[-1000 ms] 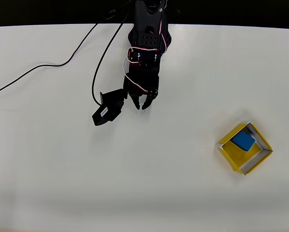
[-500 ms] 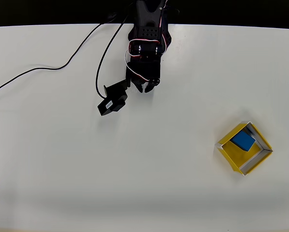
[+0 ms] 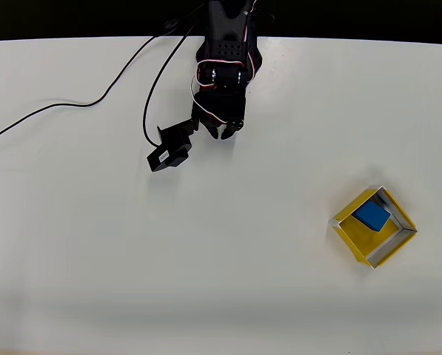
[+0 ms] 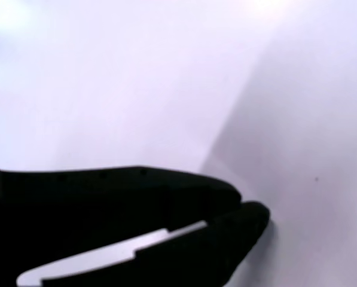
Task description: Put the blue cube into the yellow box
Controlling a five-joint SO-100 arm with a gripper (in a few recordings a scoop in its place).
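Note:
The blue cube (image 3: 371, 215) lies inside the yellow box (image 3: 354, 235), in its upper corner, at the right of the overhead view. The box sits turned like a diamond, its pale rims showing. My black gripper (image 3: 222, 134) hangs far from it, up near the table's back edge, shut with nothing between its fingers. In the wrist view the two dark fingers meet at their tips (image 4: 253, 215) over bare white table.
A black cable (image 3: 95, 100) curls across the table's upper left and runs to the arm. The black wrist camera block (image 3: 169, 151) juts out to the left of the gripper. The table's back edge runs along the top.
The arm has drawn back toward the top edge, carrying the gripper up from mid-table. Cube and box have not moved.

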